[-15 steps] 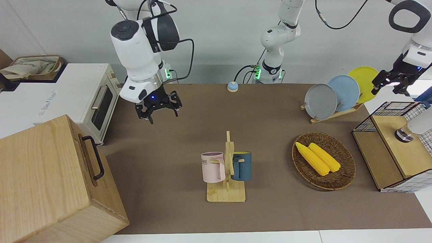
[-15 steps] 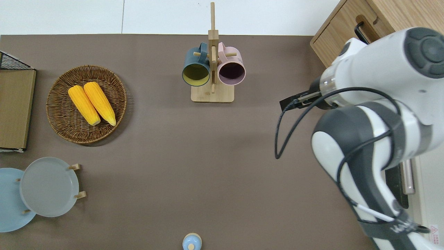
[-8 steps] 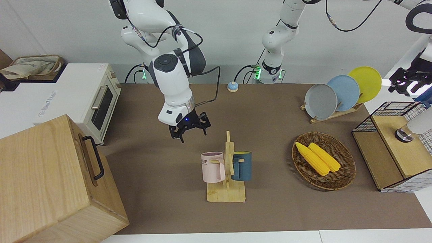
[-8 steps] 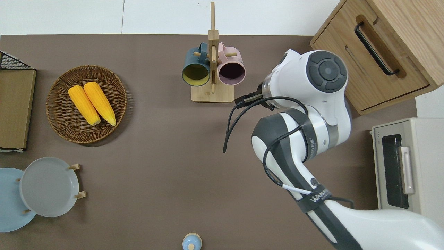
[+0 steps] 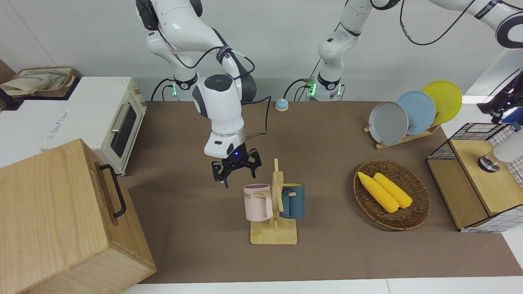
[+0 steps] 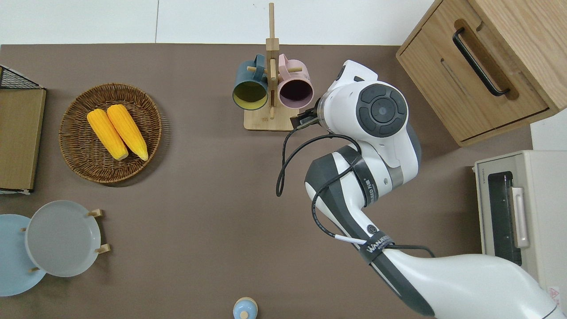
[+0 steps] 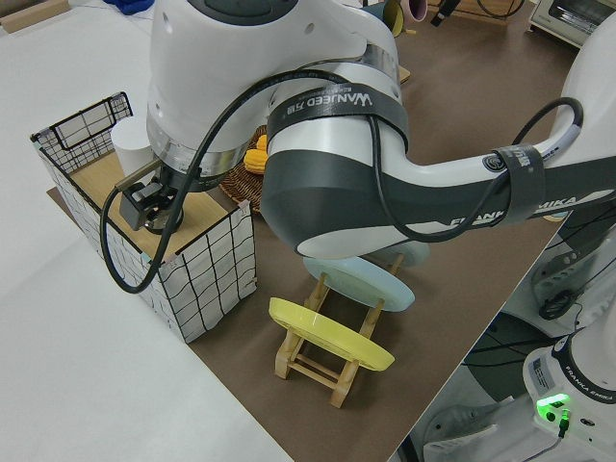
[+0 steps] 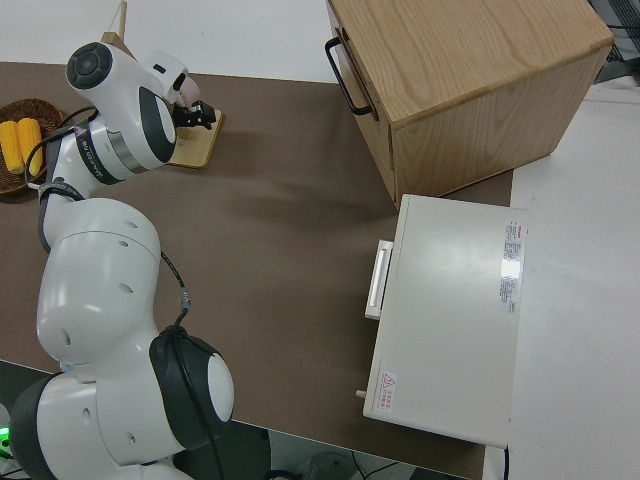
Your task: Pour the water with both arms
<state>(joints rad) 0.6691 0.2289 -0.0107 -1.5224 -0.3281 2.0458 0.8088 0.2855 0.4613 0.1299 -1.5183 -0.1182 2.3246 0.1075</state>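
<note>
The right hand (image 5: 235, 168) has moved from upper left toward frame centre, fingers spread wide, empty, beside the pink mug (image 5: 257, 202); overhead, its arm hides it. Left hand (image 7: 144, 204): open, empty.

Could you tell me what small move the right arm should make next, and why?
Probably a short descent toward the pink ceramic mug hanging on the wooden mug rack. The right gripper hovers with its fingers open, beside the mug on the side nearer the robots, and holds nothing; neither the pink mug nor the dark blue mug has left its peg. The left gripper is near the wire basket.
</note>
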